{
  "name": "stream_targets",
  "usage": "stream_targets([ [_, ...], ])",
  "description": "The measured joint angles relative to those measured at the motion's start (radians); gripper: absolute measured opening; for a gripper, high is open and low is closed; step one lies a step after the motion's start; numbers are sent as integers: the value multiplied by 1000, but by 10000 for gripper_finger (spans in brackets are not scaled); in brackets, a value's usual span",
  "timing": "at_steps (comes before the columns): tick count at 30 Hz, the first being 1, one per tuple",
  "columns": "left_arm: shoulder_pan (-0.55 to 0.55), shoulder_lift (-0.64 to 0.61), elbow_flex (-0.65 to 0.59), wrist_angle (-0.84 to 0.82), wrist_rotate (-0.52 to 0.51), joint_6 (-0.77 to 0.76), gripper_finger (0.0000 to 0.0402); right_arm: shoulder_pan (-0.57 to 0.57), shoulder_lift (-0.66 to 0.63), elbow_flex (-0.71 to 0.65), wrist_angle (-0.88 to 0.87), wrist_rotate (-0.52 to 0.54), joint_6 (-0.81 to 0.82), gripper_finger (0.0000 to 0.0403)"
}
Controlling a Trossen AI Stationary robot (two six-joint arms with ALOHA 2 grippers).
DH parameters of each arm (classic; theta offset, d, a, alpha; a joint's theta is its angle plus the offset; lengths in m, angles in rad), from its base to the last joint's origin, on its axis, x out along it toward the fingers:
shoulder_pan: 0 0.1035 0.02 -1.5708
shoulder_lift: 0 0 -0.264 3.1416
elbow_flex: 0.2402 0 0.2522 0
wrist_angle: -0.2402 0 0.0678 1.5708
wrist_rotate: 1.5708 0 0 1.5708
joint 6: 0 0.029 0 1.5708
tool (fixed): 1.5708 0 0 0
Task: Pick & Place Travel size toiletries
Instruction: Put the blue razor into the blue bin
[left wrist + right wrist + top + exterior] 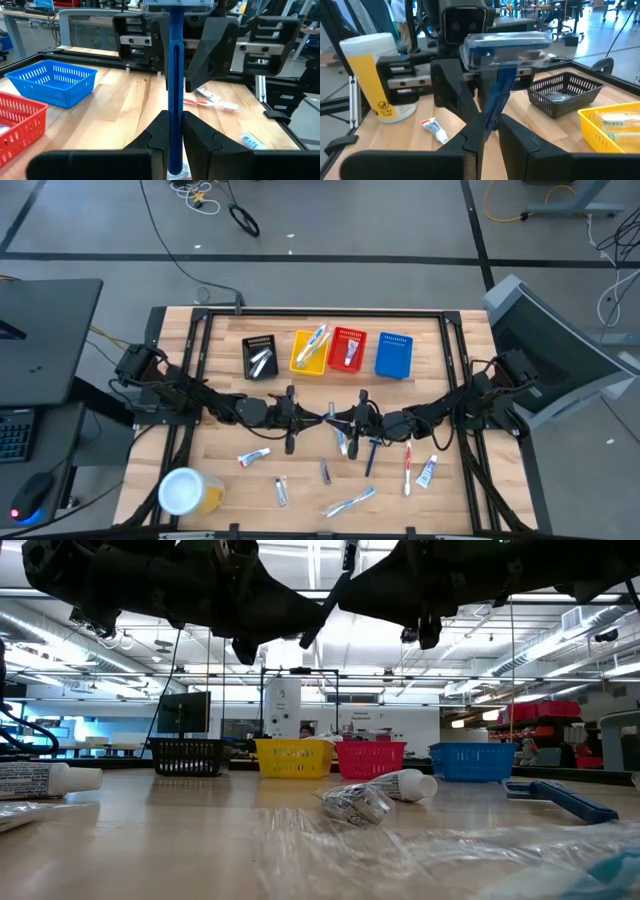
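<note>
A blue-handled razor [175, 85] with a clear cap on its head is held in the air over the middle of the table. My left gripper [315, 420] and my right gripper [345, 420] meet tip to tip there. The left is shut on the razor's handle, the right still part open around it. The razor's head [505, 47] stands above the fingers. Loose toiletries lie on the table toward the near edge: a white tube [253, 457], a silvery packet [342, 440], another blue razor [372, 455], a red toothbrush [408, 468] and a blue toothbrush [350, 502]. My left gripper pinches the razor's blue handle [175, 125] between its two fingers, in the handle's lower part, coming level from the table's left. The razor is lifted clear and its head points away from the fingers. My right gripper has the same handle [491, 117] between its two fingers, coming from the table's right. Its fingers [160, 55] stand closer to the capped head than my left fingers do.
Black [260, 357], yellow [310, 352], red [348, 350] and blue [394, 354] baskets stand in a row at the far side, some with items inside. A yellow tub with a white lid [185, 490] stands near left. A tube [428, 471] lies near right.
</note>
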Motion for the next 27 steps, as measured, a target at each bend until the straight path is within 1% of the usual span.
stream_targets([
  [7, 0, 0, 0, -2, -2, 0, 42, -8, 0, 0, 3, -6, 34, 63],
  [10, 0, 0, 0, -2, -2, 3, 43, -10, 0, 0, 3, -36, 34, 63],
  [13, -1, 1, -1, -3, 0, 3, 41, -11, 0, 1, 3, -65, -4, 63],
  [16, -1, 1, -1, -2, -1, 3, 41, -12, 0, 1, 2, -67, -50, 63],
  [21, 0, 1, -1, -2, -4, 3, 44, -19, -1, 1, -4, -72, -80, 64],
  [24, 0, 1, -1, -3, -6, 3, 42, -23, -2, 1, -17, -74, -91, 72],
  [27, 0, 1, -1, 0, -6, 3, 42, -23, -2, 1, -16, -76, -117, 91],
])
